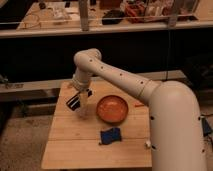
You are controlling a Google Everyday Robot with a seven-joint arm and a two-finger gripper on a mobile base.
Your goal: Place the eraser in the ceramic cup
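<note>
My gripper [76,102] hangs low over the left part of the wooden table [65,145], left of the orange bowl. A small pale cream cup [83,101] stands right beside it, partly covered by it. I cannot make out an eraser in the gripper. A small white object [148,144] lies near the table's front right edge, and I cannot tell whether it is the eraser.
A wide shallow orange bowl [112,108] sits mid-table. A blue object [110,135] lies in front of the bowl. A thin red item [139,105] lies right of the bowl. My arm's large white body [175,130] covers the table's right side. A shelf rail runs behind.
</note>
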